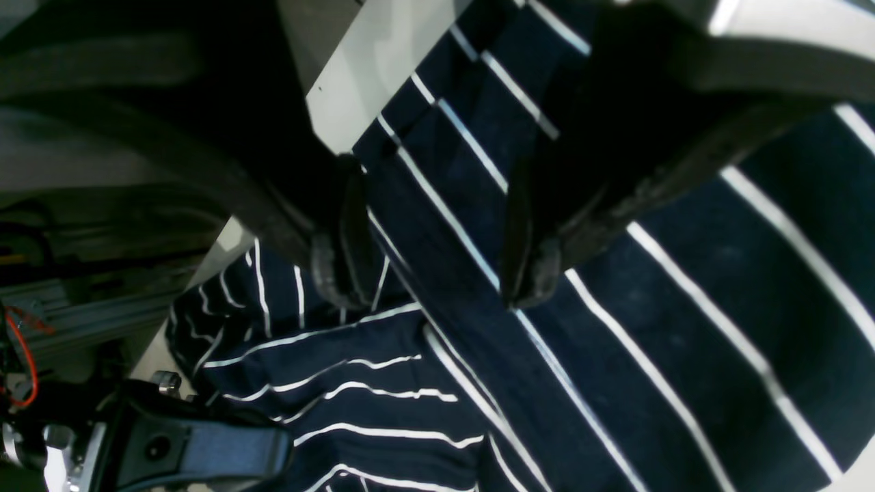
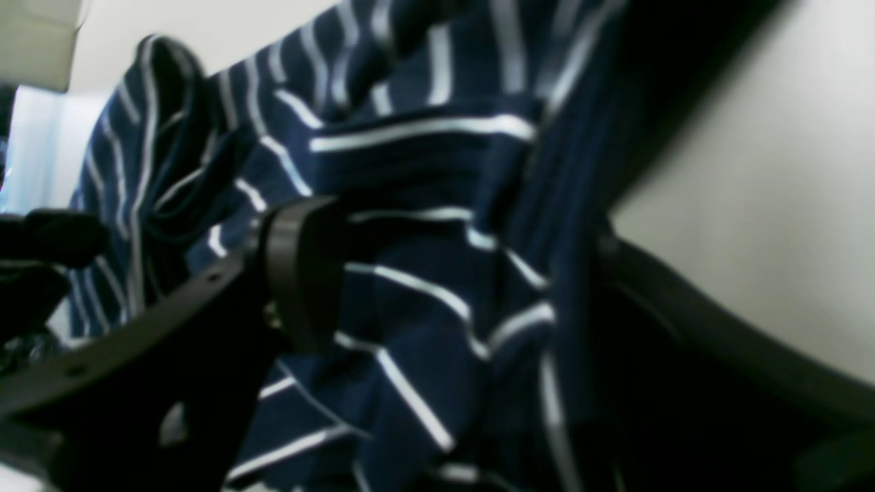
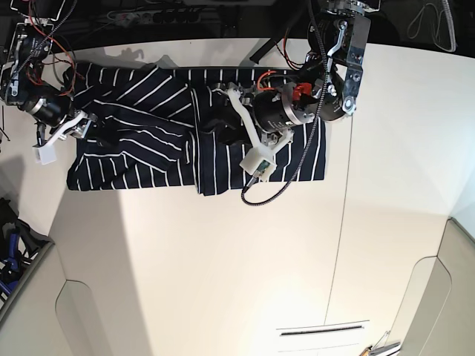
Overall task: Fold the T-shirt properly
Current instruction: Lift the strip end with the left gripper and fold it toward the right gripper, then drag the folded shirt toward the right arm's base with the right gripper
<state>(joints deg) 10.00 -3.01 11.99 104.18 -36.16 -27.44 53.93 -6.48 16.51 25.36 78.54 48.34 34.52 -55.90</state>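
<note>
The T-shirt (image 3: 148,152), dark navy with thin white stripes, lies spread along the far edge of the white table (image 3: 223,259), its left part rumpled. My left gripper (image 3: 214,122) sits over the shirt's middle; in the left wrist view its jaws (image 1: 437,273) stand apart just above flat striped cloth (image 1: 683,307), nothing pinched. My right gripper (image 3: 90,130) is at the shirt's left end. In the right wrist view it (image 2: 458,273) is wide open, with bunched folds of the shirt (image 2: 410,171) lying loosely between its fingers (image 2: 301,266).
A black cable (image 3: 278,185) loops off the left arm over the shirt's near hem. Wires and a power strip (image 3: 141,13) run behind the table's far edge. A seam (image 3: 338,222) crosses the tabletop. The table's left edge (image 3: 30,222) is close to the right arm.
</note>
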